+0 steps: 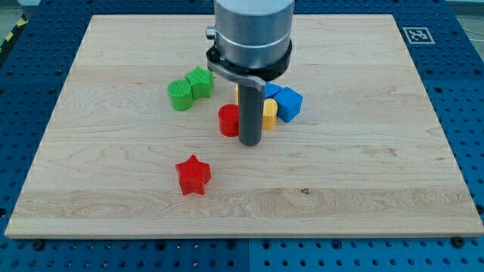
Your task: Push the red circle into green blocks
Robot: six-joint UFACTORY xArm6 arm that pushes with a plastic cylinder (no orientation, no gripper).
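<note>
Red star (193,174) lies nearest; my tip (250,141), jawless, seemingly touches red circle (228,120) rightward. Push steadily up-left toward green blocks (190,88).

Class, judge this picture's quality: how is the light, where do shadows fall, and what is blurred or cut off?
Camera view: soft, even light without glare; short faint shadows under the red star and my tip; blocks sharp; the arm's grey housing cut off at the view's top.

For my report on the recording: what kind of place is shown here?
Probably a robotics lab bench: a wooden board on a blue perforated table, a printed marker tag at the board's corner, and small coloured blocks like the red star.
</note>
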